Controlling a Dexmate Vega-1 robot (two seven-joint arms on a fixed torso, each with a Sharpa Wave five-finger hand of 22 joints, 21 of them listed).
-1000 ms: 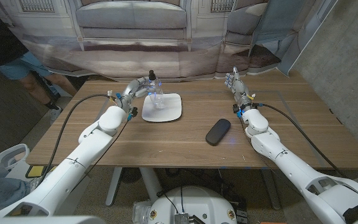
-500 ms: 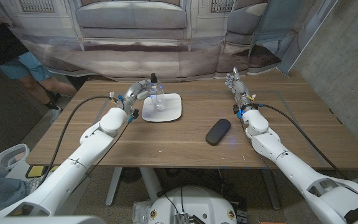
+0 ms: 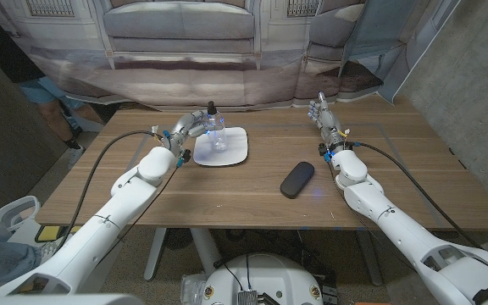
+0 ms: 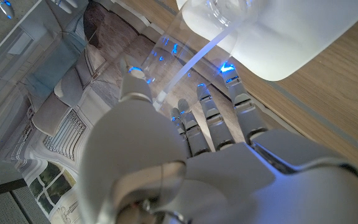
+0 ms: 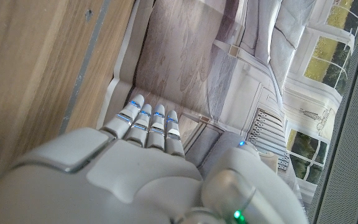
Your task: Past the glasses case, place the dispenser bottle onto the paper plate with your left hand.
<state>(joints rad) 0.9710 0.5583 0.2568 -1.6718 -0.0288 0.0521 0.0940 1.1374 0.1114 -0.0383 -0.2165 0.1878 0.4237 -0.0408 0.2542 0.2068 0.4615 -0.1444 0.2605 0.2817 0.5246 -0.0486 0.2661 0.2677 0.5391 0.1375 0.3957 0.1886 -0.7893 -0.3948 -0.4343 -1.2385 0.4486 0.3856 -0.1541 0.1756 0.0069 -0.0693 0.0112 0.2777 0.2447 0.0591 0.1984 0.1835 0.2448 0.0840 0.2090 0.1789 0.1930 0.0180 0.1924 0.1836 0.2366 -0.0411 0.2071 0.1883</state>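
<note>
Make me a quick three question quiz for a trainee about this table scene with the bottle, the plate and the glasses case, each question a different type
1. True or false: the left hand is at the dispenser bottle, which it holds just above the paper plate.
2. Multiple choice: where does the glasses case lie?
A. on the plate
B. on the bare table between the plate and the right arm
C. in the right hand
3. Fill in the missing word: the right hand holds ______.

Key: 1 true; 2 B; 3 nothing. In the left wrist view the clear bottle is held between the thumb and fingers.
</note>
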